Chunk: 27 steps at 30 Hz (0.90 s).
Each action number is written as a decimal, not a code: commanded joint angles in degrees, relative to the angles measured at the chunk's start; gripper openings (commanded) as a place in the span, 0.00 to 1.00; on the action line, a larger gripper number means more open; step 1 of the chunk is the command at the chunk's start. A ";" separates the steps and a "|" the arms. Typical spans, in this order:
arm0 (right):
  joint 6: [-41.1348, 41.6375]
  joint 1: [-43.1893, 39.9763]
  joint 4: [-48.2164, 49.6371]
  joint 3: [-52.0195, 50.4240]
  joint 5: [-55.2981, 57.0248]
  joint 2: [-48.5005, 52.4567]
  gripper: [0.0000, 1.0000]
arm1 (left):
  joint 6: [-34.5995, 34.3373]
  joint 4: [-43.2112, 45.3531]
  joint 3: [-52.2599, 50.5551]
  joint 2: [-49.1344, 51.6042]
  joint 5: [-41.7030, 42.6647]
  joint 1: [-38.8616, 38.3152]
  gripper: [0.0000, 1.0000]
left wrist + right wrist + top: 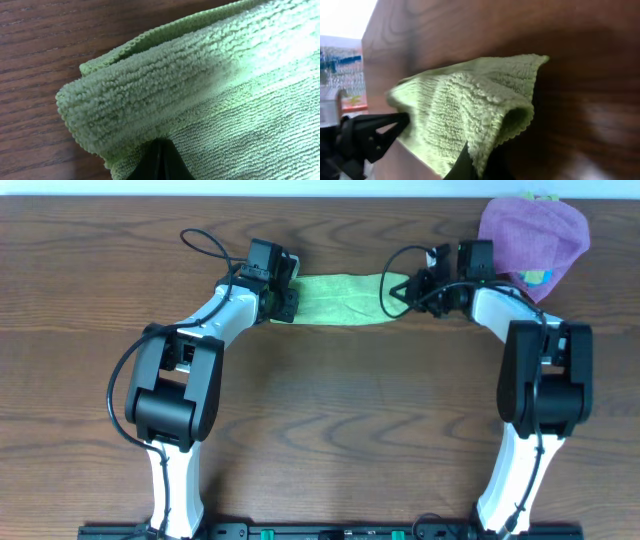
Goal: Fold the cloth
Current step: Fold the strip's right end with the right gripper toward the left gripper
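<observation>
The lime-green cloth [342, 299] lies stretched as a narrow doubled band at the far middle of the wooden table. My left gripper [283, 302] is shut on the band's left end; in the left wrist view the cloth [200, 90] folds over the closed black fingertips [159, 162]. My right gripper [396, 293] is shut on the right end; in the right wrist view the cloth [470, 105] hangs folded over the finger [472, 167], its corner lifted off the table. The white tag is not visible.
A purple cloth [533, 235] with a blue item [538, 277] under its edge lies at the far right corner, close behind the right arm. The table's far edge [330, 195] runs just beyond the cloth.
</observation>
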 commanded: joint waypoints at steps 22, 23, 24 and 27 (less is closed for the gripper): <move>-1.60 15.23 -0.79 1.97 14.51 -6.08 0.01 | -3.28 0.26 -0.98 -0.04 3.10 1.44 0.05; -1.60 15.06 -0.81 1.97 14.53 -6.08 0.02 | -3.30 0.24 -0.74 -0.66 3.93 1.79 0.06; -1.60 14.95 -0.83 1.97 14.53 -6.08 0.02 | -3.34 0.20 -0.46 -1.40 4.66 2.14 0.05; -1.60 14.84 -1.09 1.97 14.51 -6.08 0.02 | -4.35 -0.35 0.70 -4.61 7.06 3.15 0.06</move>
